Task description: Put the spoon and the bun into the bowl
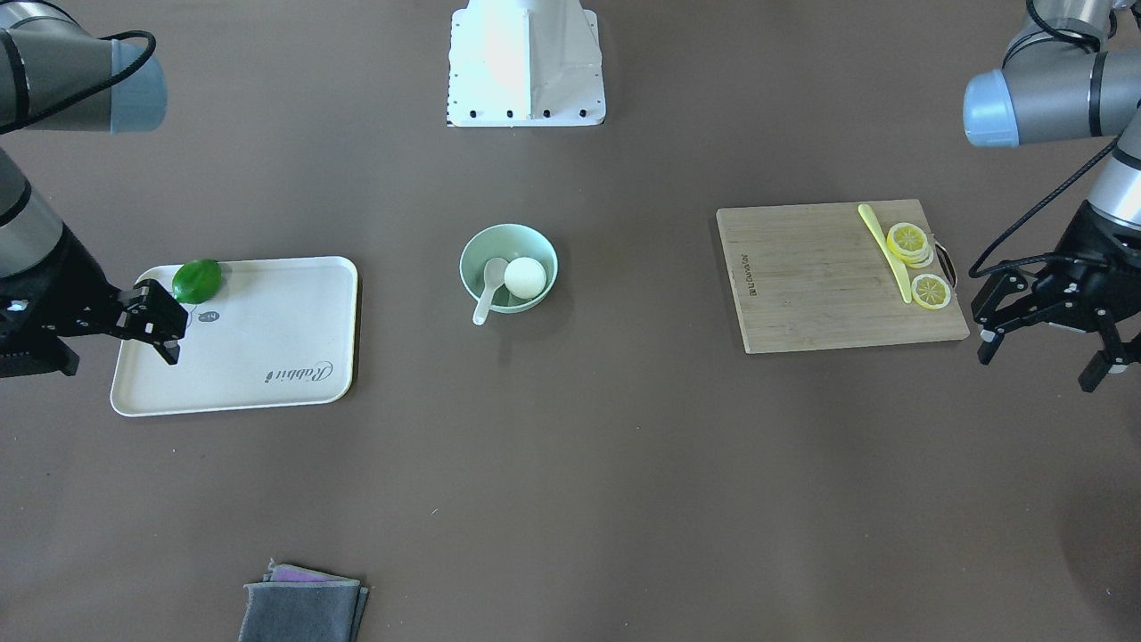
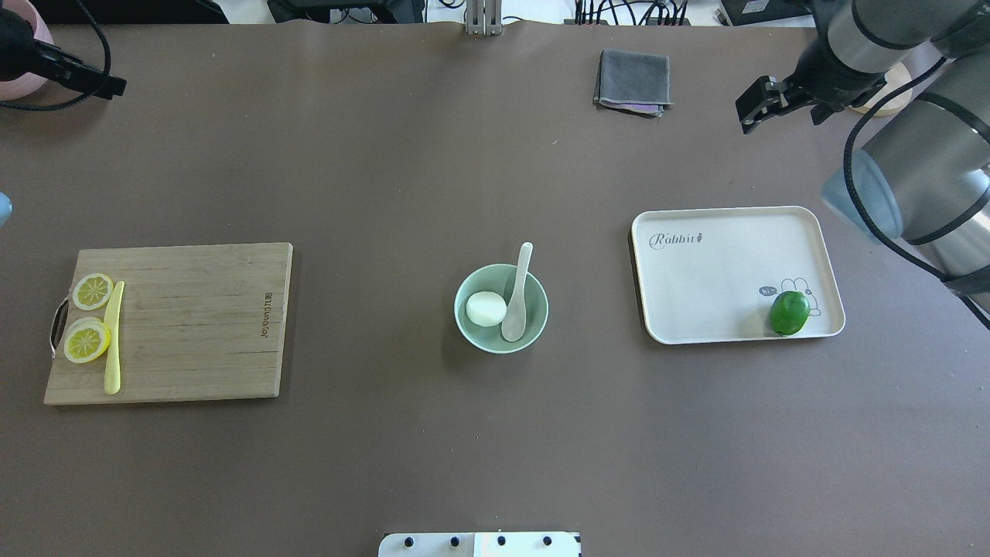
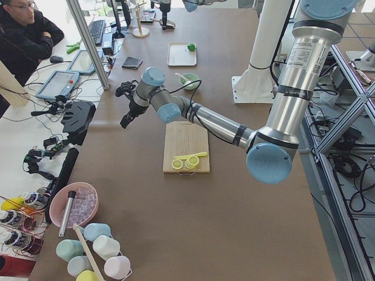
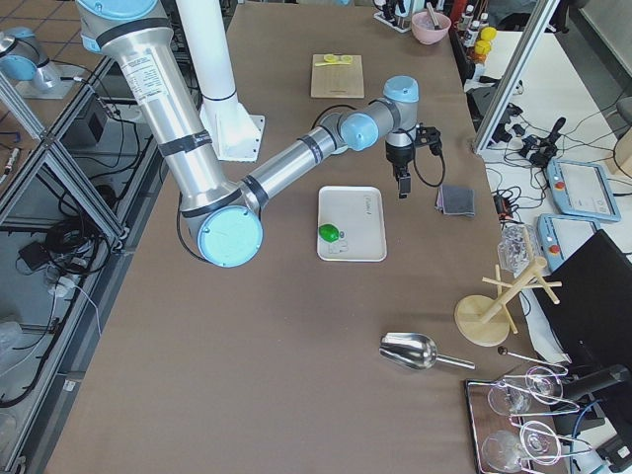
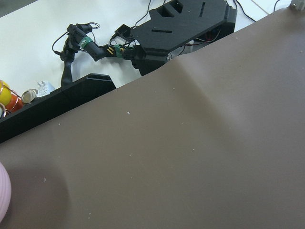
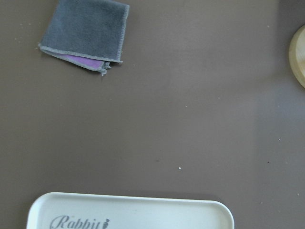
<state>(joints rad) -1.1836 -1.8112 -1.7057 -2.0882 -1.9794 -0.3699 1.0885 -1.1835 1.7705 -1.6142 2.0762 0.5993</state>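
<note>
Looking done tbh: spoon (image 2: pixel 518 294) and bun (image 2: pixel 486 309) both sit in the bowl (image 2: pixel 495 341), mid-table. Left gripper (image 1: pixel 1038 366) is spread and empty by the left end. The right gripper (image 1: pixel 160 325), by the right end, is open. Next move is probably just parking.

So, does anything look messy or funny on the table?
Nothing's spilled or broken. Only the spoon looks a bit funny: its handle pokes out over the rim of the bowl, with the bun beside it inside.
</note>
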